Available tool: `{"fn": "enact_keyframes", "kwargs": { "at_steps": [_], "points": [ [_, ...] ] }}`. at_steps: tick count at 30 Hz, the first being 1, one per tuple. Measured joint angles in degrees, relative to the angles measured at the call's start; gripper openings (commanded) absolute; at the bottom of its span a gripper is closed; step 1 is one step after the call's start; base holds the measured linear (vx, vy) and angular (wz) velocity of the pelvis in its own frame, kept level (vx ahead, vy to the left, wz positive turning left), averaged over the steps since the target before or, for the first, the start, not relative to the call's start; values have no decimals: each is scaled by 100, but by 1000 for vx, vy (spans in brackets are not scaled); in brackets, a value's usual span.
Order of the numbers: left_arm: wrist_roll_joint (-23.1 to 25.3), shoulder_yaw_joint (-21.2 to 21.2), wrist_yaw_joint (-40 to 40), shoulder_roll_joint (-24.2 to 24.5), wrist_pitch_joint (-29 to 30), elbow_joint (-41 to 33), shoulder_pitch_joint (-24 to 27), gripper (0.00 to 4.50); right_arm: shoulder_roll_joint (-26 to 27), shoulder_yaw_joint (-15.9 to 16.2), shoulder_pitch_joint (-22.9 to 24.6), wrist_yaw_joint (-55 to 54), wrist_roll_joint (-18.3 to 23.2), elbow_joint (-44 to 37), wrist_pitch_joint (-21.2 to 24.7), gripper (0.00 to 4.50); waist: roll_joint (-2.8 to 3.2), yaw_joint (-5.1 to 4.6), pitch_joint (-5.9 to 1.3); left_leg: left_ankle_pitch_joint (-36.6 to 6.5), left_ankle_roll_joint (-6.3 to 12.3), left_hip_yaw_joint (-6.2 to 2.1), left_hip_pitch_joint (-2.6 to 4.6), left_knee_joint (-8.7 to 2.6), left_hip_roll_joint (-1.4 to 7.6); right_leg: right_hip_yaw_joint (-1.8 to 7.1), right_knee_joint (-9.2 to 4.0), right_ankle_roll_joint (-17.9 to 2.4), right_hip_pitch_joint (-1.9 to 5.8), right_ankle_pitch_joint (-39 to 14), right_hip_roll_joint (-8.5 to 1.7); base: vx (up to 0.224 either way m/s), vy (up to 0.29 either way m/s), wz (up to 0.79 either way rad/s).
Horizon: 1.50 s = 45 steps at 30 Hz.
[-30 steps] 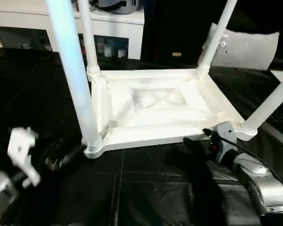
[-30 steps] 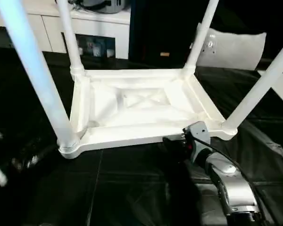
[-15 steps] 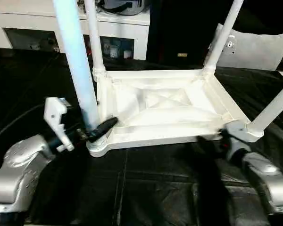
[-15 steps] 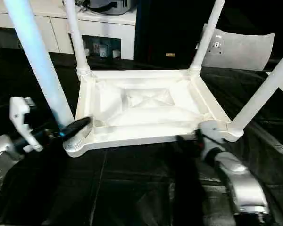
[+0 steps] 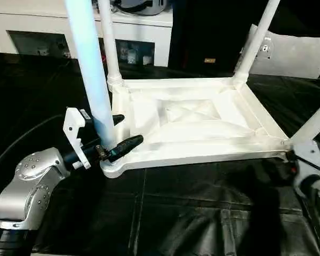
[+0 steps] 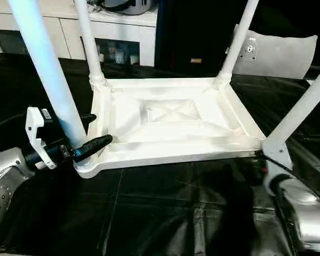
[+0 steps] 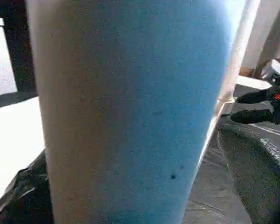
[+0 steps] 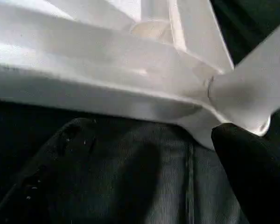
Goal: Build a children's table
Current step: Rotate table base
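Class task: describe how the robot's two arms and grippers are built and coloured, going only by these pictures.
Both forearms are silver metal with rounded casings; the left forearm has small screws dotting its shell. The left gripper has two slim black tapered fingers, a white plastic bracket mounted at the wrist, and a black cable trailing behind. The right forearm also carries a white wrist bracket with a black cable.

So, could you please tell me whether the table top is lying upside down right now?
Yes, upside down. The table top lies on the black cover with its ribbed underside facing up, and four legs rise from its corner sockets.
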Motion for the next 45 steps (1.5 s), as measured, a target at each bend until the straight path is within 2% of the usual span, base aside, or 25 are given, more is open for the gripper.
{"fn": "enact_keyframes", "kwargs": {
  "at_steps": [5, 7, 10, 13, 18, 27, 37, 45],
  "points": [
    [-281, -134, -244, -31, 292, -127, -40, 448, 257, 213, -138, 22, -19, 274, -137, 450, 1, -21, 1, 2, -2, 0, 0, 0, 0, 0, 1, -1, -8, 1, -1, 0, 0, 0],
    [-548, -259, -420, 38, 579, -462, 41, 448, 486, 396, -377, 18, -101, 730, -412, 450, 5, -36, 5, 2, -3, 2, -5, 0, 0, 0, 2, -4, -12, 3, -2, 0, 0, 0],
    [-963, -579, -628, 101, 1001, -1096, 222, 448, 681, 505, -712, 57, -173, 1134, -726, 450, -1, -81, 6, 4, -6, 9, -13, 0, 1, 2, 7, -14, -22, 8, -4, 0, 0, 0],
    [-1284, -787, -732, 70, 1309, -1445, 320, 448, 754, 666, -896, 142, -196, 1282, -845, 450, -8, -199, 9, 6, -8, 9, -21, 0, 4, 1, 13, -14, -33, 8, -1, 0, 0, 0],
    [-1881, -892, -571, -325, 1693, -1771, 277, 448, 949, 978, -1151, 458, -256, 1518, -1123, 450, -20, -352, 17, 11, -15, 9, -20, 0, 13, 0, 26, -14, -39, 8, 5, 0, 0, 0],
    [-2415, -1052, -342, -632, 2088, -2040, 113, 448, 1087, 1350, -1259, 832, -380, 1624, -1516, 450, -24, -358, 16, 12, -17, 10, -22, 0, 16, -1, 22, -15, -39, 9, 8, 0, 0, 0],
    [-2978, -1100, -249, -741, 2406, -2275, 99, 448, 1121, 1423, -1315, 1048, -429, 1762, -1727, 450, -25, -354, 16, 12, -17, 10, -21, 0, 16, -1, 22, -15, -37, 9, 8, 0, 0, 0],
    [-3149, -1081, -200, -760, 2520, -2287, 96, 448, 1182, 1529, -1510, 1228, -502, 2057, -1918, 450, -29, -396, 13, 13, -16, 10, -20, 0, 16, -1, 24, -16, -37, 9, 9, 0, 0, 0]
  ]
}}
